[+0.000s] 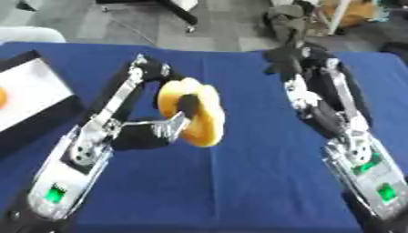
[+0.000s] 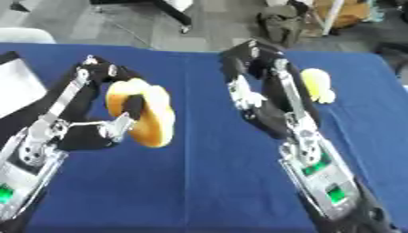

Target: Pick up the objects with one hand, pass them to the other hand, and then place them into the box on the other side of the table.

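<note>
The left hand is grasping one orange lumpy object, its fingers pinching it from both sides, lifting it above the blue table. The right hand is hanging beside it; I cannot tell how its fingers are standing. One yellow object is lying right of those fingers, and one box with one orange thing sits left.

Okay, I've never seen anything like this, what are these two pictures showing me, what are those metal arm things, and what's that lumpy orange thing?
Both pictures come from one stereo camera in a humanoid robot's head, looking down at a blue table; left eye and right eye views, almost identical. The black-and-silver limbs are its two arms. The left hand holds an orange lumpy object, fingers pinching it, lifted off the cloth. The right hand is higher up; its fingers are hard to read. A yellow object lies beside the right arm. A box with a white floor sits on the left.
</note>
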You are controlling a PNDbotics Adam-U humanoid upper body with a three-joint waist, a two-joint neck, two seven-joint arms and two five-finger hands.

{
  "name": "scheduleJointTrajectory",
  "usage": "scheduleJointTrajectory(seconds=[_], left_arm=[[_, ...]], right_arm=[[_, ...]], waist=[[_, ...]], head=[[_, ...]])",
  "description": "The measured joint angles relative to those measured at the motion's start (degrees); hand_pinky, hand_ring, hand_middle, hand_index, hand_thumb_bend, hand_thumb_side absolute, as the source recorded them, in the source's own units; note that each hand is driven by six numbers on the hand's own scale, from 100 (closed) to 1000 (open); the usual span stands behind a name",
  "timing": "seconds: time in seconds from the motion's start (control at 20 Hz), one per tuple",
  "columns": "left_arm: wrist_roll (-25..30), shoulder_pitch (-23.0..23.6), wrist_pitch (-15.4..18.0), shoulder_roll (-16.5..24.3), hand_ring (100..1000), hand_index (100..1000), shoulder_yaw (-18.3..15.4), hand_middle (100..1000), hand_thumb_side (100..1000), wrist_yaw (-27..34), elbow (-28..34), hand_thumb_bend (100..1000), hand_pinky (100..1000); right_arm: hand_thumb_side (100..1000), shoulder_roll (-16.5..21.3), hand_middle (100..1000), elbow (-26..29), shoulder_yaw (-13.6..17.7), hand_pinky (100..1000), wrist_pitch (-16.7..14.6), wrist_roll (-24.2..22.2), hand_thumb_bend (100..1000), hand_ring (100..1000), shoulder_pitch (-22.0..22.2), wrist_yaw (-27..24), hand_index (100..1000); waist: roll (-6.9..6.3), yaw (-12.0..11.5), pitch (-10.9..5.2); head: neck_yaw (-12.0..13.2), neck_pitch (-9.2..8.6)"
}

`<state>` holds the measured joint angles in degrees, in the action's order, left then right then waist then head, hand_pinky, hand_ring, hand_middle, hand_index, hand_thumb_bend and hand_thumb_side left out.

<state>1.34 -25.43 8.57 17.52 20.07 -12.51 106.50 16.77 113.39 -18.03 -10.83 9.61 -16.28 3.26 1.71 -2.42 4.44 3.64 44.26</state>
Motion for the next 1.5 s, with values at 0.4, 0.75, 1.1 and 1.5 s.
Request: scheduleJointTrajectory(seconds=[0.4,0.75,1.1,1.5], left_arm=[[-12.7,-3.2,-10.7,15.7,247,297,-11.4,161,100,-16.0,-10.5,250,592],[-17.1,-9.1,-21.7,22.0,318,268,-15.1,172,100,-31.1,-33.5,506,555],[-10.2,-12.9,-23.0,22.4,654,699,-15.5,605,346,-45.4,-55.1,667,727],[0.4,-11.5,-21.0,22.0,737,840,-17.6,716,752,-48.2,-52.0,604,839]], right_arm=[[695,0.0,574,0.0,1.0,614,2.3,1.7,100,736,3.1,1.1,531],[713,0.0,573,0.0,1.0,612,3.6,1.5,100,736,4.5,1.8,531],[730,0.0,572,0.0,0.7,612,4.2,1.1,100,736,4.8,1.9,531],[716,0.0,576,0.0,0.7,615,4.7,1.2,100,739,5.0,2.6,537]], waist=[[-0.22,1.2,0.01],[-0.21,2.4,-0.27],[-0.14,3.1,-0.52],[-0.07,3.1,-0.52]], head=[[15.3,-0.01],[18.4,-0.02],[18.1,-0.02],[15.1,-0.01]])
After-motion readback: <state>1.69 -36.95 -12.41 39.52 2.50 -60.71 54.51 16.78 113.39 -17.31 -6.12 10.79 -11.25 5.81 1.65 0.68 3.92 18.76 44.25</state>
